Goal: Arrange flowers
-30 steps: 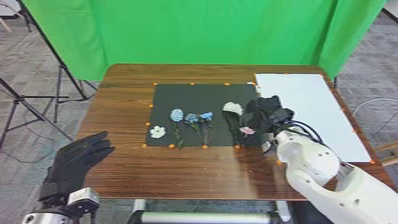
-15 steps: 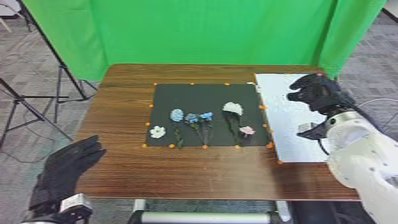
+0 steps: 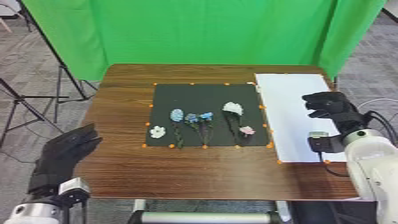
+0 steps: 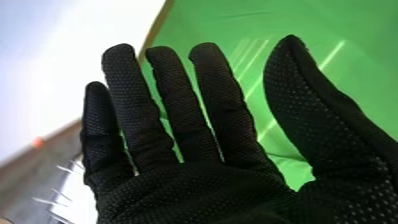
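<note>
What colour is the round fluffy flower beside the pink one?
White; the head view shows it best.

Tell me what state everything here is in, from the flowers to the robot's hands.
Right hand: open, empty.
Left hand: open, empty.
Large light-blue flower: lying flat, stem toward the robot.
Small blue flowers: lying side by side.
Large white flower: lying down.
Small white flower: lying, petals spread.
Pink flower: lying down.
Dark sheet: flat.
White sheet: flat.
Green curtain: hanging, creased.
</note>
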`<action>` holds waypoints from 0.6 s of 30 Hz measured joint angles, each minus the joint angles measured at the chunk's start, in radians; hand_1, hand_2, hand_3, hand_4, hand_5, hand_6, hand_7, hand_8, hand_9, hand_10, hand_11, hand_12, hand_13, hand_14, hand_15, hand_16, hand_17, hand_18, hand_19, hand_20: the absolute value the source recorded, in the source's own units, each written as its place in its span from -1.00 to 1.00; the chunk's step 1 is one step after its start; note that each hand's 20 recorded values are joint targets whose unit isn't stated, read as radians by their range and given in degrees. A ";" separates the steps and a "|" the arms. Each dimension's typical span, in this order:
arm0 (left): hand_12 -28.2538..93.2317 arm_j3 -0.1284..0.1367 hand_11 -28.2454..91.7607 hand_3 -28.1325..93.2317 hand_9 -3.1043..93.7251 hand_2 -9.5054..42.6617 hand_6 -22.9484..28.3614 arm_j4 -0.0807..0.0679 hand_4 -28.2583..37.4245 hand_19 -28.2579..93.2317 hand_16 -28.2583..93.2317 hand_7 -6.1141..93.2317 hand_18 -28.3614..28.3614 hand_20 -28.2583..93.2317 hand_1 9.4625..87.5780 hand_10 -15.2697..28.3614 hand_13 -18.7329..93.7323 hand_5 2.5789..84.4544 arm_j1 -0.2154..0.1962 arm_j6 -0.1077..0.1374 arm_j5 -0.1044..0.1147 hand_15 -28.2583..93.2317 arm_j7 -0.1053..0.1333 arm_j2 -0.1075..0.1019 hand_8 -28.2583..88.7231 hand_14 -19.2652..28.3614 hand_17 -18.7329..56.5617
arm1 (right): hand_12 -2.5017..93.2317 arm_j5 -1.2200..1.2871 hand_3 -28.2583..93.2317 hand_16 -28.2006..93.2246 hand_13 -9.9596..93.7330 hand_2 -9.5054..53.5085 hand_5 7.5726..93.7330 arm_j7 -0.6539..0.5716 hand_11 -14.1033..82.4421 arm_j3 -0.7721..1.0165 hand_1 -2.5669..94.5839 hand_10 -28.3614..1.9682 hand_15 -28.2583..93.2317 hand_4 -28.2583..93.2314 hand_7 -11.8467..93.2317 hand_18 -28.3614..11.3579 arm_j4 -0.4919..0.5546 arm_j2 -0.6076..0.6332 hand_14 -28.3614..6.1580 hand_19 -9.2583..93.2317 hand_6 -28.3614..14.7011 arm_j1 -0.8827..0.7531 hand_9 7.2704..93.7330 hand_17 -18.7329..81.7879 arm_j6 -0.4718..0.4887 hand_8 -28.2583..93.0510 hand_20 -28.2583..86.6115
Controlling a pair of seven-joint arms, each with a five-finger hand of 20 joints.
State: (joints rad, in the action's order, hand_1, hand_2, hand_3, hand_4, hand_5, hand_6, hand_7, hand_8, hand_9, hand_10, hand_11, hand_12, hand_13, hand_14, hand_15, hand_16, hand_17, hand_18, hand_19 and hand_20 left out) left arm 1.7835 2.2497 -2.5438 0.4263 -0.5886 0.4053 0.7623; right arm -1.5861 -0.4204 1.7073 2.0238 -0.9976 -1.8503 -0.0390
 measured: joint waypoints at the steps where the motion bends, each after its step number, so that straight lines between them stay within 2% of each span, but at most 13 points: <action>1: -0.41 0.000 0.00 0.82 -0.17 -0.48 0.38 -0.010 -0.55 0.37 -0.70 -0.63 0.74 -0.35 -0.53 0.64 -0.20 0.07 0.024 -0.005 -0.003 0.33 -0.013 0.000 -0.67 0.91 -0.77 | -0.61 0.021 0.94 -0.33 -0.08 -0.65 0.03 0.000 -0.33 0.000 -0.37 -0.09 0.29 -0.99 -0.39 -0.75 -0.005 -0.009 -0.41 0.34 0.21 0.002 0.04 -0.52 -0.003 -0.77 -0.14; 3: -0.41 0.004 0.00 0.82 -0.17 -0.48 0.38 -0.029 -0.54 0.37 -0.70 -0.63 0.74 -0.35 -0.53 0.64 -0.19 0.07 0.066 -0.019 -0.006 0.33 -0.034 0.002 -0.67 0.91 -0.77 | -0.62 0.082 0.95 -0.33 -0.09 -0.65 0.02 0.000 -0.33 0.004 -0.37 -0.09 0.28 -0.99 -0.38 -0.75 -0.012 -0.027 -0.41 0.33 0.22 0.005 0.04 -0.53 -0.005 -0.77 -0.14; 5: -0.41 0.022 0.00 0.82 -0.16 -0.48 0.38 -0.040 -0.54 0.37 -0.70 -0.63 0.74 -0.35 -0.53 0.64 -0.19 0.07 0.094 -0.045 -0.016 0.33 -0.061 0.009 -0.67 0.92 -0.77 | -0.61 0.153 0.95 -0.33 -0.10 -0.66 0.02 0.001 -0.33 0.013 -0.37 -0.08 0.28 -0.99 -0.38 -0.75 -0.014 -0.038 -0.41 0.33 0.22 0.007 0.03 -0.53 -0.006 -0.78 -0.14; 8: -0.41 0.073 0.00 0.82 -0.16 -0.48 0.38 -0.044 -0.54 0.37 -0.71 -0.63 0.74 -0.35 -0.53 0.65 -0.19 0.06 0.106 -0.106 -0.045 0.34 -0.114 0.024 -0.66 0.93 -0.77 | -0.61 0.193 0.95 -0.33 -0.11 -0.66 0.02 0.008 -0.33 0.026 -0.37 -0.08 0.28 -1.00 -0.38 -0.75 -0.014 -0.040 -0.42 0.33 0.23 0.008 0.03 -0.54 -0.008 -0.78 -0.14; 9: -0.41 0.086 0.00 0.82 -0.16 -0.48 0.38 -0.044 -0.53 0.37 -0.71 -0.63 0.74 -0.35 -0.53 0.65 -0.19 0.06 0.106 -0.121 -0.053 0.34 -0.123 0.026 -0.66 0.93 -0.77 | -0.61 0.193 0.96 -0.33 -0.11 -0.66 0.02 0.013 -0.33 0.033 -0.37 -0.08 0.28 -1.00 -0.38 -0.75 -0.014 -0.040 -0.42 0.33 0.23 0.008 0.03 -0.54 -0.008 -0.78 -0.14; 11: -0.41 0.096 0.00 0.82 -0.16 -0.48 0.37 -0.044 -0.53 0.37 -0.71 -0.63 0.74 -0.35 -0.53 0.65 -0.19 0.06 0.106 -0.132 -0.061 0.34 -0.125 0.027 -0.66 0.93 -0.77 | -0.62 0.193 0.96 -0.32 -0.11 -0.66 0.02 0.023 -0.33 0.054 -0.37 -0.08 0.28 -1.00 -0.38 -0.75 -0.012 -0.040 -0.42 0.33 0.23 0.005 0.03 -0.54 -0.009 -0.78 -0.14; 18: -0.40 0.096 0.00 0.82 -0.15 -0.48 0.37 -0.044 -0.53 0.37 -0.71 -0.64 0.74 -0.35 -0.53 0.66 -0.19 0.06 0.101 -0.131 -0.060 0.34 -0.109 0.026 -0.66 0.94 -0.77 | -0.62 0.196 0.96 -0.32 -0.12 -0.66 0.00 0.065 -0.34 0.129 -0.37 -0.08 0.27 -1.00 -0.38 -0.73 0.013 -0.041 -0.42 0.31 0.24 -0.037 0.01 -0.55 -0.035 -0.78 -0.14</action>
State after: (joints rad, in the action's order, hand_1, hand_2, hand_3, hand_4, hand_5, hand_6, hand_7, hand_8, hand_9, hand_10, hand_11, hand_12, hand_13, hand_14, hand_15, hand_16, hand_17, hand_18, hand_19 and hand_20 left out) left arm 1.8792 2.2062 -2.4430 0.2953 -0.6482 0.2966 0.7881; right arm -1.3899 -0.3559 1.8362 2.0368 -1.0381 -1.8872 -0.0740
